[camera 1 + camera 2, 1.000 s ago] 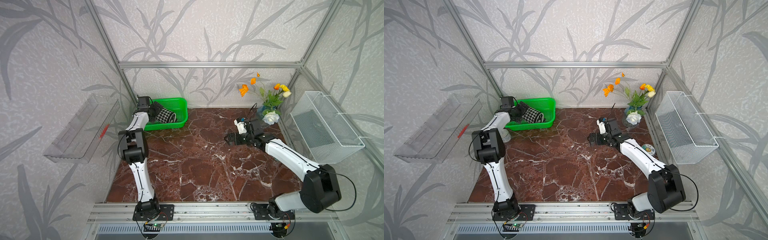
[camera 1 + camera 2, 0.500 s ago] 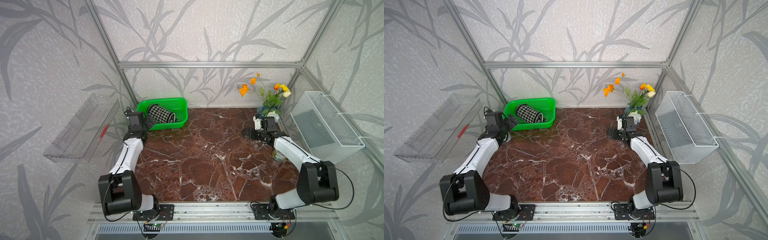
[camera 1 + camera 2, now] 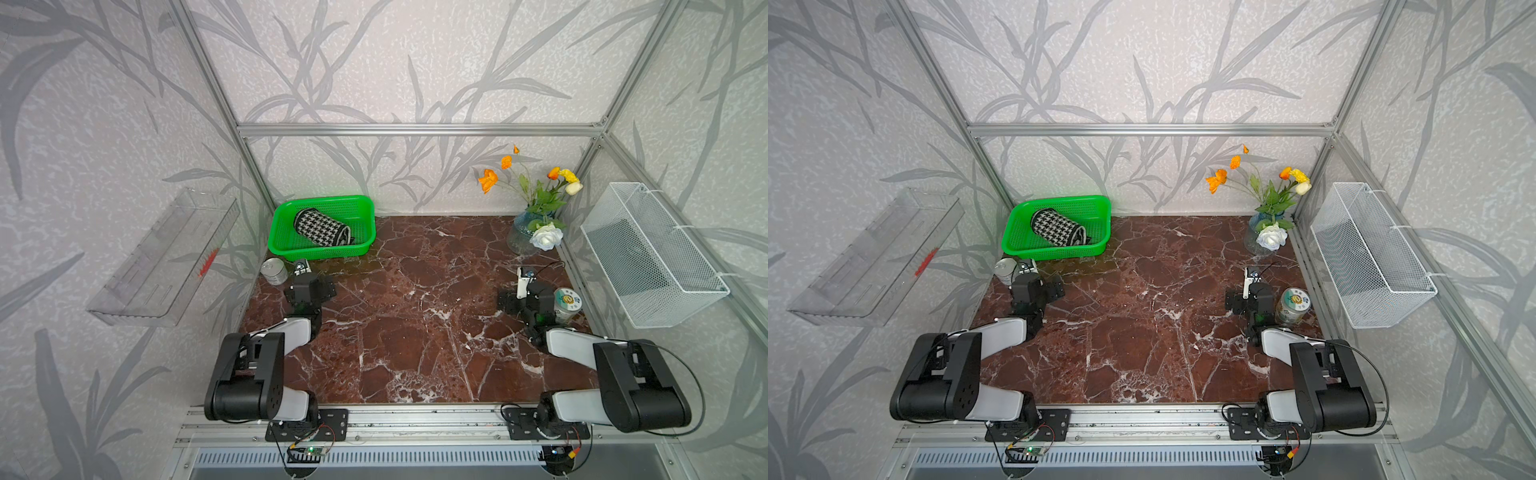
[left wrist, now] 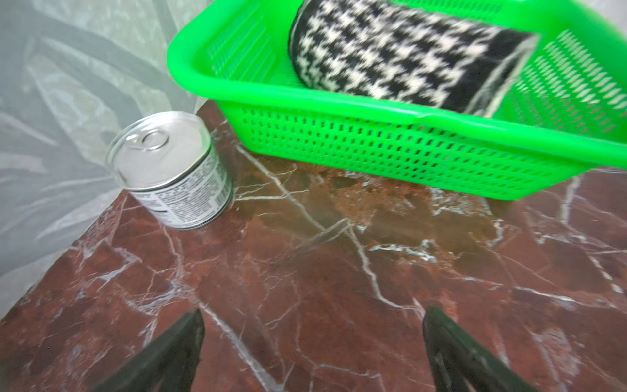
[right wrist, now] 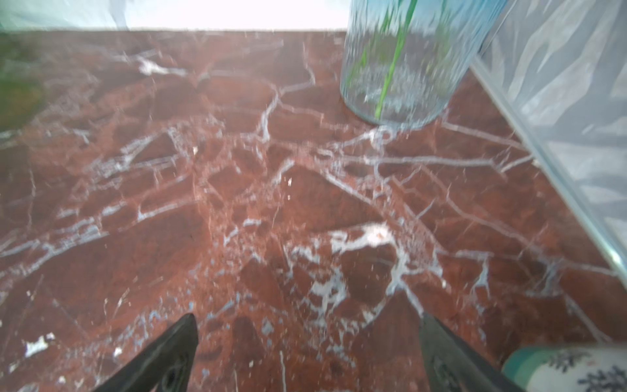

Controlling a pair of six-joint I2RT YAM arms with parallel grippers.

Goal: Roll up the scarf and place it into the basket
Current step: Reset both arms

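Scarf is rolled, houndstooth out, lying inside basket at back-left of table. Tin sits just beside basket. L gripper: jaws wide apart, empty, over bare marble short of basket. R gripper: apart too, empty, well away nr vase. Roll + place look done, prob. nothing left but parking arms.

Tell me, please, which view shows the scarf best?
The left wrist view: the scarf lies close up, rolled in the basket. Both top views show the scarf small; the right wrist view misses it.
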